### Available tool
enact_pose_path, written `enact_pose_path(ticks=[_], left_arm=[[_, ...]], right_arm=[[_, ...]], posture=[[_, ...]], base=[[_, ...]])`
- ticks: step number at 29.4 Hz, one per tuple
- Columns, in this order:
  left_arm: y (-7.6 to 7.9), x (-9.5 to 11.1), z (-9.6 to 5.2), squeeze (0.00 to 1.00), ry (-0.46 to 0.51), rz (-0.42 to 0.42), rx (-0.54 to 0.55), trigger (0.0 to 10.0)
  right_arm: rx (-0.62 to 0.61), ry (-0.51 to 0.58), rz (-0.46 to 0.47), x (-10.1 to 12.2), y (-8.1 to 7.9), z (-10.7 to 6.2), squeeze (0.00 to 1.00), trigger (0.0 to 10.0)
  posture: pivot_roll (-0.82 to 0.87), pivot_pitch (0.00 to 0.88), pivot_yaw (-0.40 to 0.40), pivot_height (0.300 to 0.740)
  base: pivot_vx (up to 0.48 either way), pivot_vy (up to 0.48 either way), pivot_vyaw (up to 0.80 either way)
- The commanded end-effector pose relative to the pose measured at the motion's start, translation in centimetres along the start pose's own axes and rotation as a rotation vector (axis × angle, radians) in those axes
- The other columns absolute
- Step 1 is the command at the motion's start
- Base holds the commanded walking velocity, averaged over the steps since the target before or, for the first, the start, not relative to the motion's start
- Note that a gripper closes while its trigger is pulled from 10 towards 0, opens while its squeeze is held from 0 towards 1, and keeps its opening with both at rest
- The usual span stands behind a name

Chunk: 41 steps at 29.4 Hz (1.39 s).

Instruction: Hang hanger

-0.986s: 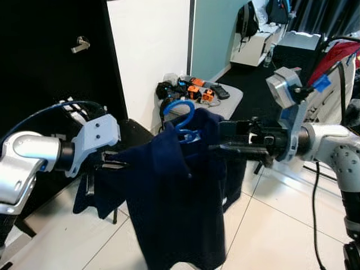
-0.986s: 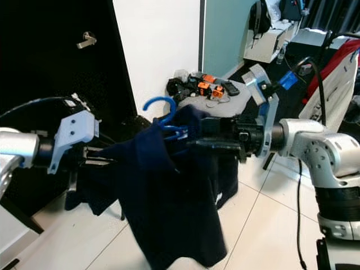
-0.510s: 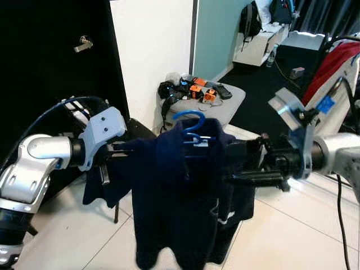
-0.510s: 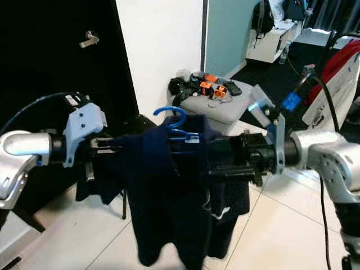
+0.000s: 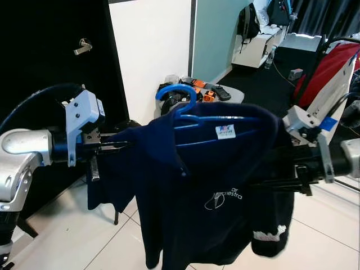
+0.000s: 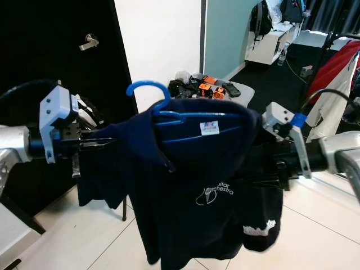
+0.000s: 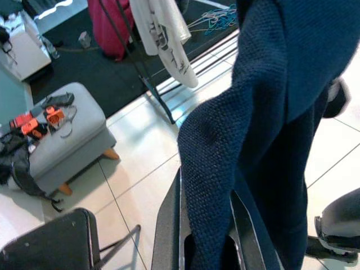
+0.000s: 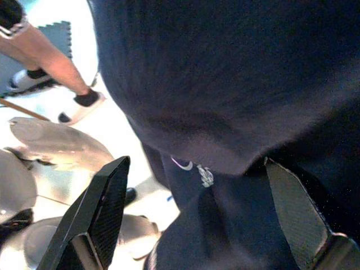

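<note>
Shirt (image 5: pixel 214 185) on blue hanger (image 5: pixel 185 112)

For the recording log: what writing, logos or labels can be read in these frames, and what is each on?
"chestra": white print beside a logo on the chest of the navy polo shirt; the first letters are unclear.
Collar label on the shirt: small print, too blurred to read.
White marking near the shirt's hem: unreadable.

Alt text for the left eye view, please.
A navy shirt on a blue hanger is held up between both grippers, the left gripper at its sleeve, the right in front of the fabric. Behind stand a dark door and a grey ottoman.
</note>
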<state>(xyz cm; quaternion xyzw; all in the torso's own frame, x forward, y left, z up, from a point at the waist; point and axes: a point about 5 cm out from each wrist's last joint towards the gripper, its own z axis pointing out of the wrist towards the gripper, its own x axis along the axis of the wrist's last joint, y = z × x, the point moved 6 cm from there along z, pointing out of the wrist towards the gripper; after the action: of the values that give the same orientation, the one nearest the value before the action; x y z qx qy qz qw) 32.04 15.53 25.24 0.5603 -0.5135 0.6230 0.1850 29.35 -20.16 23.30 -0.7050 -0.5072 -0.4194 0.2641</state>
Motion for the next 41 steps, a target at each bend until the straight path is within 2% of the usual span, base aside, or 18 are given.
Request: enact_pose_path(ticks=[1, 5, 9, 10, 13, 16, 17, 20, 21, 23, 24, 27, 29, 35, 38, 39, 41], left_arm=[[-0.2, -0.3, -0.1, 0.0, -0.002, -0.004, 0.028, 10.0], [-0.4, -1.1, 0.2, 0.0, -0.023, -0.024, 0.065, 10.0], [-0.7, -2.1, 0.0, 0.0, -0.066, -0.04, 0.097, 10.0], [-0.7, -2.1, 0.0, 0.0, -0.066, -0.04, 0.097, 10.0], [-0.1, -2.0, -0.2, 0.0, -0.059, -0.04, 0.063, 10.0], [0.7, -1.4, 0.0, 0.0, -0.037, -0.036, 0.009, 10.0], [1.3, -0.7, 0.3, 0.0, -0.006, -0.034, -0.032, 10.0], [1.7, -0.2, 0.5, 0.0, 0.015, -0.033, -0.059, 10.0], [2.6, 0.9, 0.9, 0.0, 0.05, -0.025, -0.121, 10.0], [2.8, 1.0, 1.0, 0.0, 0.055, -0.023, -0.133, 10.0], [3.2, 1.4, 1.2, 0.0, 0.061, -0.016, -0.17, 10.0], [4.1, 1.9, 1.5, 0.0, 0.06, 0.001, -0.236, 10.0], [4.1, 1.9, 1.5, 0.0, 0.06, 0.001, -0.236, 10.0], [5.2, 2.4, 2.3, 0.0, 0.061, 0.035, -0.317, 10.0], [5.5, 2.9, 2.9, 0.0, 0.076, 0.048, -0.341, 10.0], [5.5, 2.9, 2.9, 0.0, 0.076, 0.048, -0.341, 10.0], [5.6, 3.1, 3.1, 0.0, 0.081, 0.052, -0.346, 10.0]], right_arm=[[-0.024, -0.003, -0.02, 0.1, 0.2, -0.7, 0.95, 10.0], [-0.055, 0.049, -0.033, 1.1, 0.6, -1.8, 0.95, 10.0], [-0.072, 0.247, -0.041, 4.1, 0.7, -4.3, 0.95, 10.0], [-0.072, 0.247, -0.041, 4.1, 0.7, -4.3, 0.95, 10.0], [-0.052, 0.344, -0.055, 5.4, 0.2, -6.0, 0.93, 10.0], [-0.054, 0.365, -0.065, 5.6, 0.3, -6.9, 0.92, 10.0], [-0.055, 0.355, -0.076, 5.6, 0.5, -7.2, 0.85, 10.0], [-0.055, 0.345, -0.083, 5.5, 0.6, -7.3, 0.85, 10.0], [-0.016, 0.323, -0.091, 5.3, 0.4, -7.1, 0.52, 10.0], [-0.005, 0.321, -0.092, 5.3, 0.3, -7.0, 0.52, 10.0], [0.017, 0.292, -0.095, 5.0, 0.3, -6.7, 0.0, 10.0], [0.059, 0.245, -0.102, 4.8, 0.4, -5.9, 0.0, 10.0], [0.059, 0.245, -0.102, 4.8, 0.4, -5.9, 0.0, 10.0], [0.151, 0.175, -0.119, 4.7, -0.1, -4.1, 0.0, 10.0], [0.246, 0.107, -0.105, 3.7, -1.4, -2.3, 0.0, 10.0], [0.246, 0.107, -0.105, 3.7, -1.4, -2.3, 0.0, 9.4], [0.277, 0.076, -0.098, 3.1, -1.9, -1.8, 0.0, 9.0]], posture=[[-0.16, 0.0, 0.021, 0.74], [-0.16, 0.0, 0.022, 0.74], [-0.15, 0.0, 0.022, 0.74], [-0.15, 0.0, 0.022, 0.74], [-0.16, 0.0, 0.024, 0.74], [-0.16, 0.0, 0.025, 0.74], [-0.16, 0.0, 0.025, 0.74], [-0.16, 0.0, 0.025, 0.74], [-0.16, 0.0, 0.024, 0.74], [-0.16, 0.0, 0.024, 0.74], [-0.16, 0.0, 0.022, 0.74], [-0.16, 0.0, 0.021, 0.74], [-0.16, 0.0, 0.021, 0.74], [-0.16, 0.0, 0.015, 0.74], [-0.17, 0.0, 0.014, 0.74], [-0.17, 0.0, 0.014, 0.74], [-0.17, 0.0, 0.011, 0.74]], base=[[0.0, 0.0, 0.0], [0.0, 0.0, 0.0], [0.0, 0.0, 0.0], [0.0, 0.0, 0.0], [0.0, 0.0, 0.0], [0.0, 0.0, 0.0], [0.0, 0.0, 0.0], [0.0, 0.0, 0.0], [0.0, 0.0, 0.0], [0.0, 0.0, 0.0], [0.0, 0.0, 0.0], [0.0, 0.0, 0.0], [0.0, 0.0, 0.0], [0.0, 0.0, 0.0], [0.0, 0.0, 0.0], [0.0, 0.0, 0.0], [0.0, 0.0, 0.0]])
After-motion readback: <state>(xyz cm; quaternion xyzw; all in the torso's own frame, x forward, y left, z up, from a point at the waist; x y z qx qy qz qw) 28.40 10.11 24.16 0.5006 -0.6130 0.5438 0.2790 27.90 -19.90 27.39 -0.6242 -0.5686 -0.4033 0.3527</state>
